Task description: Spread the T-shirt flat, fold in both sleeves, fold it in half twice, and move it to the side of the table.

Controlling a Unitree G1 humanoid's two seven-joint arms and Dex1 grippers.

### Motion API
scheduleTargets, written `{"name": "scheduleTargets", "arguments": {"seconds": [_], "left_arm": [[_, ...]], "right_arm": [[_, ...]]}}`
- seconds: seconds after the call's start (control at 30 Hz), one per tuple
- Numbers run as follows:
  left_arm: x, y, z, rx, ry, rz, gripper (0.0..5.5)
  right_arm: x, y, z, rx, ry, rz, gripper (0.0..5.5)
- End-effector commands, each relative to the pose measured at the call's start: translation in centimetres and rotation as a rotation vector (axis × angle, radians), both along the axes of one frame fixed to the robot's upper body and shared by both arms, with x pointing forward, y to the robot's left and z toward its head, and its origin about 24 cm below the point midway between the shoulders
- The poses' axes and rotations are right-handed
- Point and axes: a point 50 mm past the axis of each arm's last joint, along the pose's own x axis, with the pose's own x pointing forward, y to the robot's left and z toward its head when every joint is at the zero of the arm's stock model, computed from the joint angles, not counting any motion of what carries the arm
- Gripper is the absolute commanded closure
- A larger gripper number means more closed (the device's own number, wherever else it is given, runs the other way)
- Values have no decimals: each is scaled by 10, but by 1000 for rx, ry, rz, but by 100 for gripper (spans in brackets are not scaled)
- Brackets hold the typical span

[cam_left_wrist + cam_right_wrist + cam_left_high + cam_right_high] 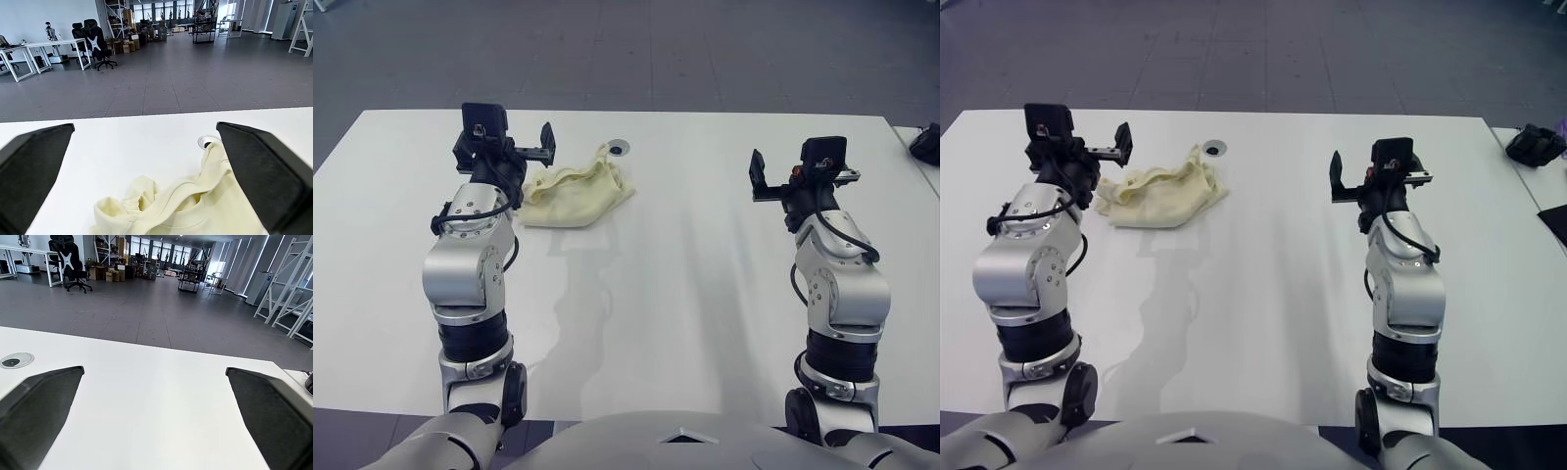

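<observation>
a humanoid robot faces a pale yellow t-shirt (576,196) lying in a rumpled heap on the far left part of a white counter (705,294), just short of a round cable grommet (622,148). the left gripper (506,149) hangs just beside the heap's left edge, its two fingers wide apart and holding nothing. the right gripper (803,178) is well away over bare counter, its fingers likewise apart and empty. judging by how the cloth lies, bunched with its folds and hems turned over one another, it has not been spread flat. the sleeve folds, the two halvings and the move to the counter's side all appear to lie ahead.
</observation>
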Motion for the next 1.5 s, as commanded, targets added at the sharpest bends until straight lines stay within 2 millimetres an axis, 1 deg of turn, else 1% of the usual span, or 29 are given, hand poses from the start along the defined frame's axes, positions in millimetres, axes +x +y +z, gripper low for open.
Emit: {"name": "scheduleTargets", "arguments": {"seconds": [0.03, 0.43, 0.73, 1.5], "left_arm": [[1, 0, -2, 0, 16, -3, 10], [-1, -3, -3, -5, 12, -6, 10], [1, 2, -1, 7, 14, -1, 10], [3, 1, 0, 8, 15, -1, 10]], "right_arm": [[-1, 0, 0, 2, 3, -2, 11], [-1, 4, -1, 6, -1, 7, 11], [-2, 1, 0, 1, 3, -3, 11], [-1, 1, 0, 8, -1, -10, 11]]}}
